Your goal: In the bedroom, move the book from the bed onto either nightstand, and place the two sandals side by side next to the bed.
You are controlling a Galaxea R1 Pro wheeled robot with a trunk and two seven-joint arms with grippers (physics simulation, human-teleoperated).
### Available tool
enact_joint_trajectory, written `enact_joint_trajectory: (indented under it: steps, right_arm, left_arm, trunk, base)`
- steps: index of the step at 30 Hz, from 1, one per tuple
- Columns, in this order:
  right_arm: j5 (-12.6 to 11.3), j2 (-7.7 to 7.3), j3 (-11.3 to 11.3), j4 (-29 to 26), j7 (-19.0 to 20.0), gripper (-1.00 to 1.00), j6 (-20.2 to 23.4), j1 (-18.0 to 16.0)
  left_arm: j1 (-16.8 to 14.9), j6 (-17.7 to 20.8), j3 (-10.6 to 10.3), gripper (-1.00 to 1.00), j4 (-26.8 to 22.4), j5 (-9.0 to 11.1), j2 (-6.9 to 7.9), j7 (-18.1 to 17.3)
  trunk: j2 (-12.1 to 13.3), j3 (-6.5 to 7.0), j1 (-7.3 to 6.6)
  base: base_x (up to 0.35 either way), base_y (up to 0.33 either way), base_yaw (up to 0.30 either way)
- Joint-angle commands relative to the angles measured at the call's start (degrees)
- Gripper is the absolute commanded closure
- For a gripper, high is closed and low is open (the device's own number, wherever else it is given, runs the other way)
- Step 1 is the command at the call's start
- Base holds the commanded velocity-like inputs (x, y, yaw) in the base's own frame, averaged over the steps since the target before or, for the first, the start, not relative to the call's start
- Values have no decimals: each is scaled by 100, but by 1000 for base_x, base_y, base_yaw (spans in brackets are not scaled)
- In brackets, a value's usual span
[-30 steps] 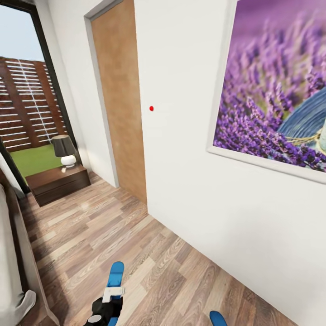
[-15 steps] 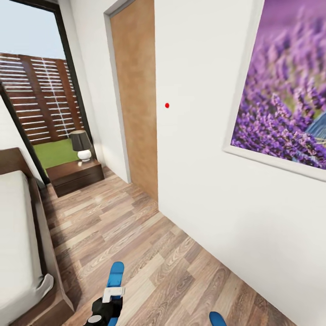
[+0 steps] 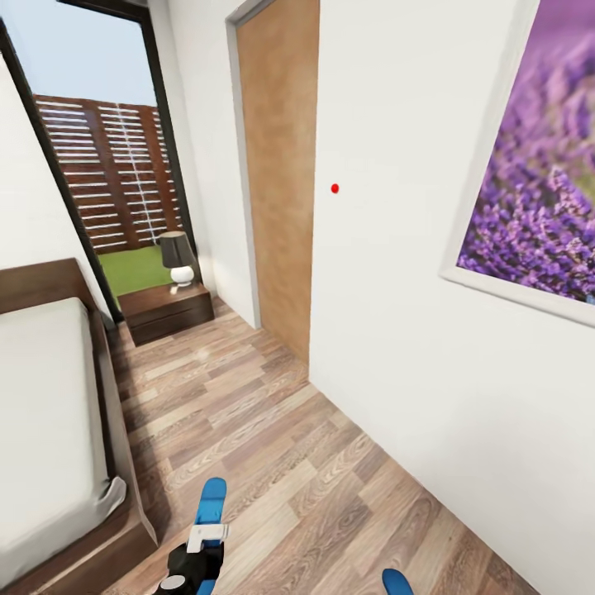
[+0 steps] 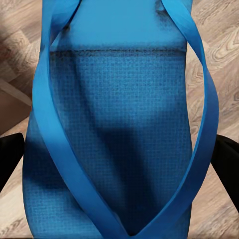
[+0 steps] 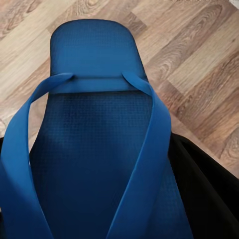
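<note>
Blue flat sandals (image 4: 119,139) (image 5: 99,149), one clamped in each gripper.
View has swung: off-white mattress bed (image 3: 41,413) and dark wood nightstand (image 3: 169,310) now show further right.

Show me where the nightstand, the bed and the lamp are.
nightstand (image 3: 169,312): head view, on its drawer front.
bed (image 3: 45,413): head view, on the bare mattress.
lamp (image 3: 175,249): head view, on its dark shade.

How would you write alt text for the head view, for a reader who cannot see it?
A bedroom: the left pincer holds a blue sandal above the wood-plank floor. The bed lies left; beyond it a nightstand carries a lamp, beside a tall window.
</note>
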Motion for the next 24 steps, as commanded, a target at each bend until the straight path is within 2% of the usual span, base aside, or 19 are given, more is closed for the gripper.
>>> enact_joint_trajectory:
  steps: [1, 9, 15, 24]
  right_arm:
    - [-46, 1, -16, -8, 32, 100, 17, -2]
    - [-44, -13, -22, -7, 32, 100, 5, -2]
    - [-39, -27, -20, 69, 39, 100, -270, -2]
    - [-29, -36, -16, 119, 41, 100, -326, -2]
  left_arm:
    - [-8, -21, -49, 100, 6, 46, 0, 27]
    - [-6, -21, -55, 100, 6, 46, 0, 27]
    - [-5, -21, -63, 100, 6, 46, 0, 25]
    - [6, -21, -69, 100, 6, 46, 0, 22]
  trunk:
    - [-12, -14, 3]
    - [-12, -18, 3]
    - [-12, -18, 3]
    - [-12, -18, 3]
  base:
    - [0, 0, 118]
    - [0, 0, 48]
    - [0, 0, 7]
    - [0, 0, 0]
